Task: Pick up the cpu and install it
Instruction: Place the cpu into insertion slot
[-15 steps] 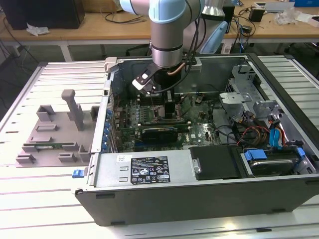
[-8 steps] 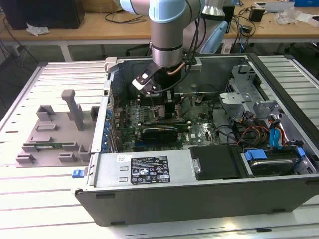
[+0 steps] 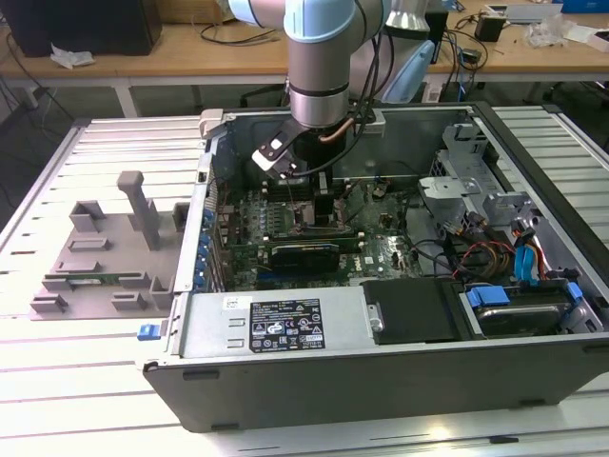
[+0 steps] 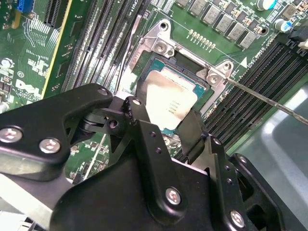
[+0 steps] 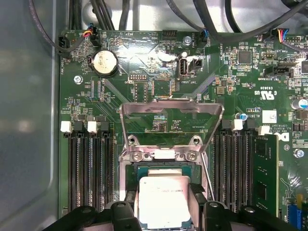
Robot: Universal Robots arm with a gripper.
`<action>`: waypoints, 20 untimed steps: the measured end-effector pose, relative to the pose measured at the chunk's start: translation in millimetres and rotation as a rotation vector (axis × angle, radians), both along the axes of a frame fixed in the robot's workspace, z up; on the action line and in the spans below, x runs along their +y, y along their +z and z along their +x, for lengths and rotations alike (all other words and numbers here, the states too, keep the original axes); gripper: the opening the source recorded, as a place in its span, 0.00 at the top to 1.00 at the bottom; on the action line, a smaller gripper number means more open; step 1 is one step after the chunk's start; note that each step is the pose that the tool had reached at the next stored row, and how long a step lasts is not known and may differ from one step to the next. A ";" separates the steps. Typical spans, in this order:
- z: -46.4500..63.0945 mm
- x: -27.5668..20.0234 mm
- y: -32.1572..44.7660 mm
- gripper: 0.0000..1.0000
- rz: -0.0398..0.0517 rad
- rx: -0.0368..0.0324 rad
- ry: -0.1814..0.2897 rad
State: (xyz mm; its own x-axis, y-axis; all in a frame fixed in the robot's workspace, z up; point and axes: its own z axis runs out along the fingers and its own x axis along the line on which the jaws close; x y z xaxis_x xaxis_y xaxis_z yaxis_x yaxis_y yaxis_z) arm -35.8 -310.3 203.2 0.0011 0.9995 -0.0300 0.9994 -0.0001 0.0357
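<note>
Pincer (image 5: 163, 195) around cpu (image 5: 163, 204) at socket (image 5: 144, 170).

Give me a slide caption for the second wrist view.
Gripper holds the cpu over the open socket, memory slots on both sides.

1. In the exterior view, bright, even overhead room light falls on the pale slatted table (image 3: 86, 390), brightest at the exterior view's left.
2. The computer case (image 3: 381, 381) has a dark near wall, and its interior lies in shade under the arm.
3. In both wrist views the cpu (image 5: 163, 202) (image 4: 171, 103) has a metal top that glares pale, almost washed out.
4. In the second wrist view the black gripper (image 4: 166, 118) shows small highlights on its screws and shades the board beneath.
</note>
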 end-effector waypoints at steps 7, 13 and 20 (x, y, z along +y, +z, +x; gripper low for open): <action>0.5 0.0 -0.2 0.47 -0.0002 0.0001 0.000; 0.5 0.0 -0.7 0.46 -0.0002 0.0001 0.000; 0.5 0.0 0.5 0.40 0.0000 0.0000 0.000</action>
State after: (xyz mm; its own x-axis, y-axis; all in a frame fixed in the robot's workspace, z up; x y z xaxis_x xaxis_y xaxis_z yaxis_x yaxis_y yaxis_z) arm -35.3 -310.2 203.7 0.0012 0.9995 -0.0300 0.9994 -0.0001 0.0357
